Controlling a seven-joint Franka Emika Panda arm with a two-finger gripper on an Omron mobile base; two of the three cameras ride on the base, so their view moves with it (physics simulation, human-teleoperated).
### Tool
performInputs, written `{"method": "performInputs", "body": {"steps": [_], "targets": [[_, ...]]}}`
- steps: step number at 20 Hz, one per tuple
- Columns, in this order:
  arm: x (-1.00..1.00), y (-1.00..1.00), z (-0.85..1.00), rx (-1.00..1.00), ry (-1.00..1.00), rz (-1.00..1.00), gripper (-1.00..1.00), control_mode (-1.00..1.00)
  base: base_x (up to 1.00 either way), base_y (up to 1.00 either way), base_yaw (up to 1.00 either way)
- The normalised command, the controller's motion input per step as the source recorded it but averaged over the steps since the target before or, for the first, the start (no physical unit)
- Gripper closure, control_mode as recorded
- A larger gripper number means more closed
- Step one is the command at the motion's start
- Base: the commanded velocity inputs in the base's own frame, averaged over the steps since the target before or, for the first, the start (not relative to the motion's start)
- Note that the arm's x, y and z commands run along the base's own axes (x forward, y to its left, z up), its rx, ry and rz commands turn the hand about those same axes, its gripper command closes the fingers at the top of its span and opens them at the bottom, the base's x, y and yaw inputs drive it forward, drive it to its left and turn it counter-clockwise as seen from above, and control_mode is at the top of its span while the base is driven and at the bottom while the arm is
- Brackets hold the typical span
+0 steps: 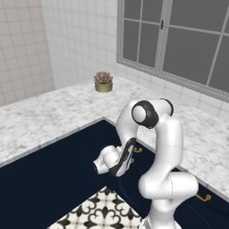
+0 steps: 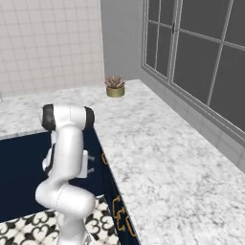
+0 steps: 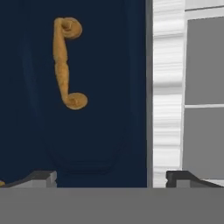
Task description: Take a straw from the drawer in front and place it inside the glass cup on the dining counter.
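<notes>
Drawer (image 3: pixel 87 109) front sits shut right ahead of the gripper (image 3: pixel 111 177) in the hand view, brass handle (image 3: pixel 66 63) up close, fingers spread wide with nothing between them. From the base cameras the arm folds low by the navy cabinets; further back, a potted succulent (image 1: pixel 103 82) on the marble worktop (image 1: pixel 58 107) below the window (image 1: pixel 179 40).

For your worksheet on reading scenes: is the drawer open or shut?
Shut. The drawer front sits flush under the worktop, its handle untouched.
</notes>
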Motion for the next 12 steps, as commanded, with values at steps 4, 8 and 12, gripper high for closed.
{"method": "performInputs", "body": {"steps": [4,8,12], "targets": [[0.29,-0.01,-0.15,-0.01,-0.21,-0.12,-1.00,-1.00,0.00,0.00,0.00],[0.14,-0.16,-0.08,0.00,-0.27,-0.10,-1.00,-1.00,0.00,0.00,0.00],[0.11,-0.35,-0.01,0.04,-0.09,-0.05,-1.00,-1.00,0.00,0.00,0.00]]}}
